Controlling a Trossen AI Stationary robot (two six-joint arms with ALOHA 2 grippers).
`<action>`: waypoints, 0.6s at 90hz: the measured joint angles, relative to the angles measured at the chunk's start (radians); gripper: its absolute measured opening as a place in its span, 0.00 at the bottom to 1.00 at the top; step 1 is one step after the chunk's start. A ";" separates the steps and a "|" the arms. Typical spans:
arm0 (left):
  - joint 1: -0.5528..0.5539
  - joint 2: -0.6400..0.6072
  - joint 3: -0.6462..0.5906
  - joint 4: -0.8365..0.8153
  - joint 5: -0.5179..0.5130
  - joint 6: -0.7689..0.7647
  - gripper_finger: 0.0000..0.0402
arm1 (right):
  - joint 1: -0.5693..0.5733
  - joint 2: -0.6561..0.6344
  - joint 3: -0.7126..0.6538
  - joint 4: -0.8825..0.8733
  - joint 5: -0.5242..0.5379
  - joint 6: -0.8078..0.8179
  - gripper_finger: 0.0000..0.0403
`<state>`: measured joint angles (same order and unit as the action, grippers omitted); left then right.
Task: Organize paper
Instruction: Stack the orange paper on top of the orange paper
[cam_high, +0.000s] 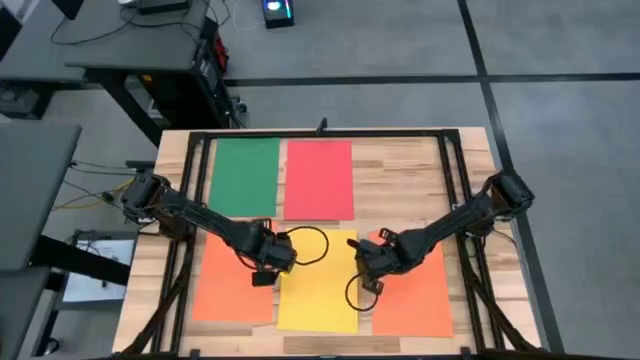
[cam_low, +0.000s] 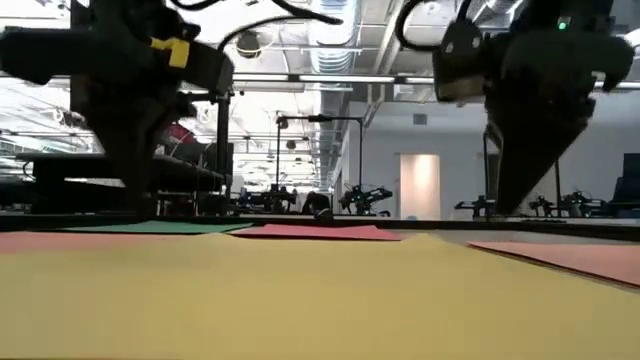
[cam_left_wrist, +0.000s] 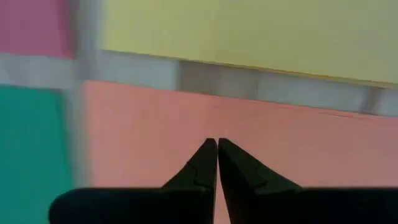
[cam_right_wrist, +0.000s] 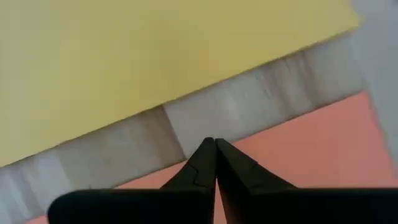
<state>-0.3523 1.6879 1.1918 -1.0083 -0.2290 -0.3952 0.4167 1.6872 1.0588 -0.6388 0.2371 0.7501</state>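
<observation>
5 paper sheets (cam_high: 318, 282), long axes front-to-back

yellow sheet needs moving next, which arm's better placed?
Near even, slight edge right. The right gripper hovers shut at the yellow sheet's edge by the right orange sheet. The left gripper, also shut, sits over the left orange sheet.

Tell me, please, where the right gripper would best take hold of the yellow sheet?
Probably at its right long edge, coming from the right. The yellow sheet lies flat on the table, so only an edge offers purchase, and bare wood shows beside that one. The right gripper, fingers shut, hovers there.
</observation>
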 joint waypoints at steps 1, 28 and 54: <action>0.000 -0.001 0.006 -0.004 -0.013 0.005 0.00 | 0.000 -0.004 0.000 0.000 0.007 -0.009 0.00; -0.001 -0.136 -0.008 0.315 -0.205 0.242 0.00 | -0.002 -0.181 0.002 0.037 0.230 -0.242 0.00; 0.001 -0.318 -0.132 0.636 -0.185 0.328 0.00 | 0.085 -0.331 0.003 0.092 0.426 -0.263 0.00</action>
<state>-0.3516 1.3698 1.0597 -0.3727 -0.4141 -0.0673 0.5013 1.3562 1.0618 -0.5472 0.6628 0.4866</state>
